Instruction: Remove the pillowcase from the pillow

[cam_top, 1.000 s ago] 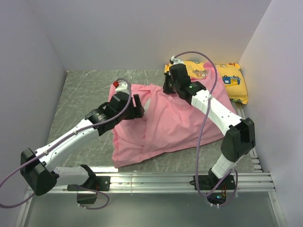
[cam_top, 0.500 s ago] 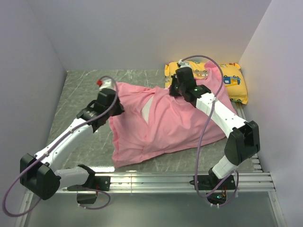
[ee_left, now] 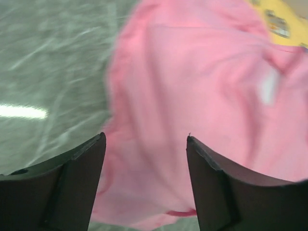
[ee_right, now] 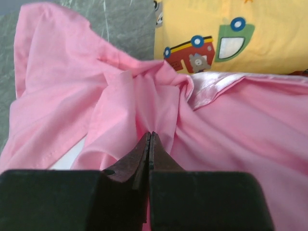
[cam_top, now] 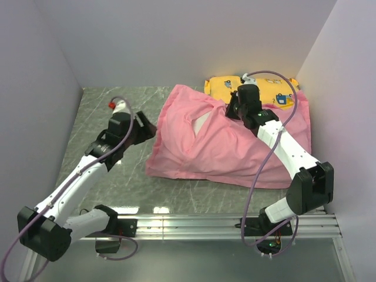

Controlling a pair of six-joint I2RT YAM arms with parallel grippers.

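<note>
- Pillowcase [cam_top: 235, 153] – pink and thin, lying right of centre on the grey marbled table [cam_top: 100, 106]. Its long axis runs left to right, and the left end is about as far from the arms' bases as the right. The far right edge lies against the yellow pillow [cam_top: 267, 88].
- Pillow [cam_top: 201, 122] – white, inside the pillowcase. Only a sliver shows through a gap in the far-left part of the cover, and the right wrist view shows it too [ee_right: 67, 159].
- Right gripper [ee_right: 150, 135] – jaws pressed together at the far edge of the pillowcase, pinching a bunched fold with puckers fanning from the tips.
- Left gripper [ee_left: 145, 137] – jaws spread wide and holding nothing, just left of the pillowcase and pointed at its left end.
- Yellow pillow – printed with cartoon vehicles, at the far right corner.
</note>
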